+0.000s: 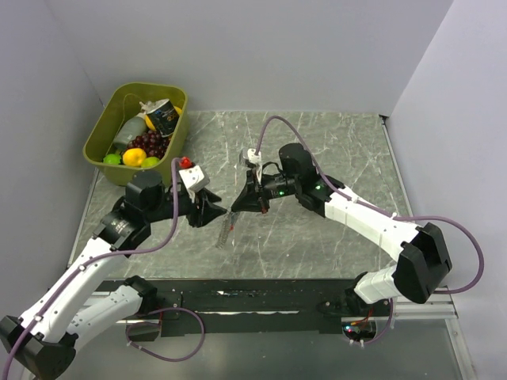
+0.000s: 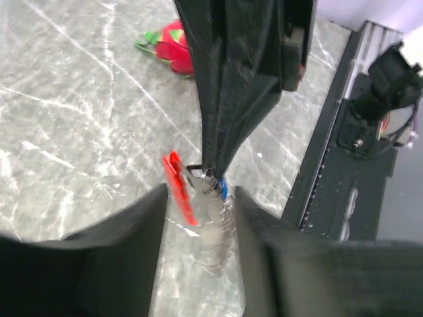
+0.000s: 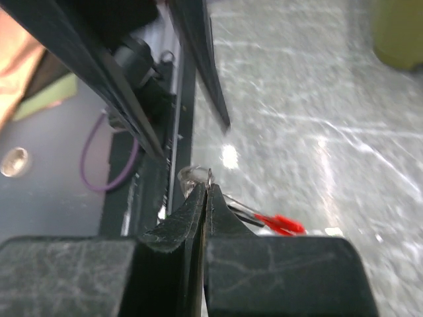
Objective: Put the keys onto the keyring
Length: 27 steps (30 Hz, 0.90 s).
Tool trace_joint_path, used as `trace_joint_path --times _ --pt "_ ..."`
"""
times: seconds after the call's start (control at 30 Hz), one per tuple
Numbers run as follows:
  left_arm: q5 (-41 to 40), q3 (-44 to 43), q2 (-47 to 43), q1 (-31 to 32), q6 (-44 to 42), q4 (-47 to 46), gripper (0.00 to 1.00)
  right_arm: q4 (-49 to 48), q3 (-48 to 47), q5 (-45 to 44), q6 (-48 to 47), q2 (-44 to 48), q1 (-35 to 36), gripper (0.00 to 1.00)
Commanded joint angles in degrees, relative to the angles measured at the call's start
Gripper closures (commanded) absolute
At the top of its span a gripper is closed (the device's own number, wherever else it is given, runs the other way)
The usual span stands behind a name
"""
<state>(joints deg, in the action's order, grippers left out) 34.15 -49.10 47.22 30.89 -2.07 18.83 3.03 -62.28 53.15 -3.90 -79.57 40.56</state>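
The right end effector (image 3: 206,191) is pinched tight on a thin metal ring of the keyring (image 2: 180,188), whose red clip hangs in the air well above the marble tabletop (image 2: 66,132). The left end effector (image 2: 198,201) stands moderately wide, its 2 fingers (image 2: 132,231) flanking the clip and silvery chain. A blue-headed key (image 2: 224,188) sits right beside the pinch. A red toy fruit (image 2: 175,49) lies well apart.

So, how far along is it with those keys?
Nothing is clearly done yet. The right hand is pinched shut on the keyring; the left hand stands open around it. Whether the blue key is threaded on, I cannot tell; that may remain.
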Motion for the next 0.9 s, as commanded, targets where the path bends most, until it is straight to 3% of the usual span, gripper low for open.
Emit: trace_joint_path --times 0.0,0.2,0.47,0.87 --pt "-3.56 -6.97 1.03 0.04 -2.33 6.04 0.44 10.05 -5.65 -2.08 -8.57 2.84 -0.39 1.00" --pt "-1.29 -9.43 4.09 0.04 -4.35 7.71 0.39 15.25 -7.94 -0.59 -11.74 2.58 -0.39 1.00" --pt "7.41 -10.23 9.90 0.48 -5.76 7.89 0.46 12.62 -6.36 1.61 -10.34 4.33 -0.39 1.00" --pt "8.39 -10.58 13.07 2.77 -5.94 6.57 0.55 11.30 -5.48 2.23 -9.72 5.21 -0.39 1.00"
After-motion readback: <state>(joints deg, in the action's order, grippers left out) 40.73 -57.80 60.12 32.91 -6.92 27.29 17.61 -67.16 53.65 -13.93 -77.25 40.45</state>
